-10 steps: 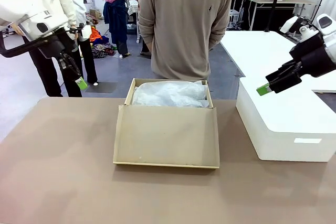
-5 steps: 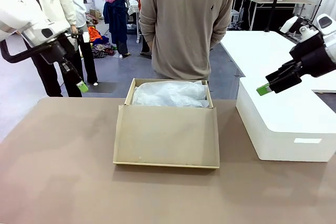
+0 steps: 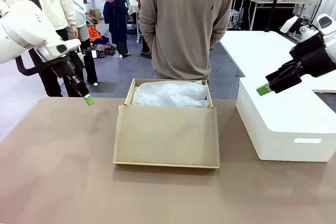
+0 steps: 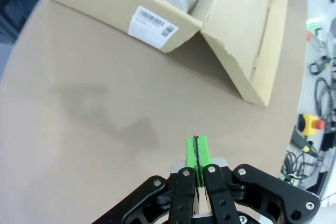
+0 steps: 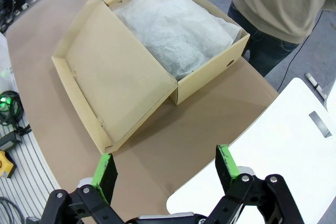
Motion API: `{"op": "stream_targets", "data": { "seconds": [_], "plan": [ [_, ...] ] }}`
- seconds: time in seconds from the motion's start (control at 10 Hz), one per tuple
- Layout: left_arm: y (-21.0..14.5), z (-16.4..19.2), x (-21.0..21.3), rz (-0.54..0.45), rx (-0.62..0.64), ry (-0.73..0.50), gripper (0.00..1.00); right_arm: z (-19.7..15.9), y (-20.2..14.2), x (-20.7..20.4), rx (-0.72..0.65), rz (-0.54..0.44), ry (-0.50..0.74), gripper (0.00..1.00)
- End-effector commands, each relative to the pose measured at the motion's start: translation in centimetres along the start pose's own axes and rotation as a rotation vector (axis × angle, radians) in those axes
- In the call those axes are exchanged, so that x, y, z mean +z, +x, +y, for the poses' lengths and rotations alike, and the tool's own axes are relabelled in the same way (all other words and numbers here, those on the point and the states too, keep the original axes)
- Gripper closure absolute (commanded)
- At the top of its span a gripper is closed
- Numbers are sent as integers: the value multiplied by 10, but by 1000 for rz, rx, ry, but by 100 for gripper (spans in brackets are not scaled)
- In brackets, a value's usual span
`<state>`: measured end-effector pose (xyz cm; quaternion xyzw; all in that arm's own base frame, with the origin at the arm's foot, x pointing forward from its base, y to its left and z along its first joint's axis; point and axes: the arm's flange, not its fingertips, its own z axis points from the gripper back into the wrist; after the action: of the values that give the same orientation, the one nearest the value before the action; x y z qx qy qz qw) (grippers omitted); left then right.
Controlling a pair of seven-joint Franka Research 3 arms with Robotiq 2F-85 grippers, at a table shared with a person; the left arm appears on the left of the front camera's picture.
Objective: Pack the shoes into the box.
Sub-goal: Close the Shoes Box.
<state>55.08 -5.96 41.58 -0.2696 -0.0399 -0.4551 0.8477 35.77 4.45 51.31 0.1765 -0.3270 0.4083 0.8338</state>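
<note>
jaws of left gripper (image 4: 197, 153) pressed together, green pads touching, nothing held; gripper hung over bare brown table (image 3: 63, 182) near its left far corner. right gripper (image 5: 165, 169) jaws spread wide, empty, held above white rounded box (image 3: 283, 124) at right side. tan box (image 3: 167, 129) set mid-table, flap lid folded open toward robot, white tissue paper (image 3: 169, 94) filling it. shoes not made out under tissue. person (image 3: 186, 24) seen standing behind box at far edge.
</note>
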Motion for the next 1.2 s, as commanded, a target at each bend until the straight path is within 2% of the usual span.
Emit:
{"op": "stream_targets", "data": {
  "seconds": [0.0, 0.2, 0.9, 1.1],
  "plan": [
    [-1, 7, -7, -22, 36, -58, 100, -4, 0, -1, 20, -25, 16, 0],
    [-2, 6, -10, 3, 13, -23, 100, -4, 0, -1, 20, -25, 16, 0],
    [-1, 6, -12, 4, 12, -30, 100, -4, 0, -1, 20, -25, 16, 0],
    [3, 23, -28, -2, 11, -48, 100, -4, 0, -1, 20, -25, 16, 0]
  ]
}}
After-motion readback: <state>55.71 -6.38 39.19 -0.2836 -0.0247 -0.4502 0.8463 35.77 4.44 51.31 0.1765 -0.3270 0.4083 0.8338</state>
